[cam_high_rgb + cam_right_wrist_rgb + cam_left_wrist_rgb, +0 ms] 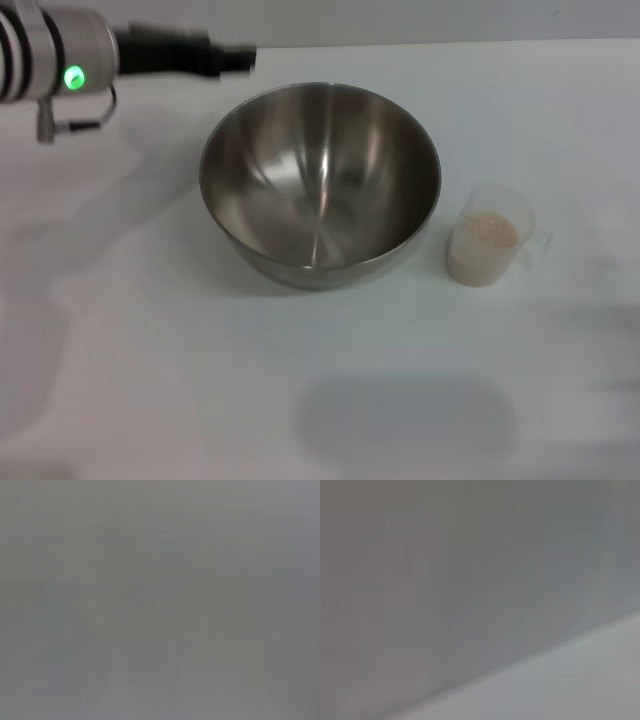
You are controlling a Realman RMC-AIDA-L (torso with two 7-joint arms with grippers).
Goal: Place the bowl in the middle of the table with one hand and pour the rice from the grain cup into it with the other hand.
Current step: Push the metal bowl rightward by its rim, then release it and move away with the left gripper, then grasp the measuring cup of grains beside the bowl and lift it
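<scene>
Two things sit on the table in front of you: the bowl, upright near the middle of the white top, and the grain cup, standing just beside the bowl on the robot's right, apart from it by a thin gap. You can see the rice filling the cup's lower part, and the cup's small handle points away from the bowl. Your left gripper reaches in from the far left corner, its dark tip hovering just beyond the bowl's far-left rim, not touching it; you cannot tell from the head view how its claw stands. The bowl's inside looks bare, shiny steel. Your right gripper does not show in the head view, and both wrist views give only flat grey.
</scene>
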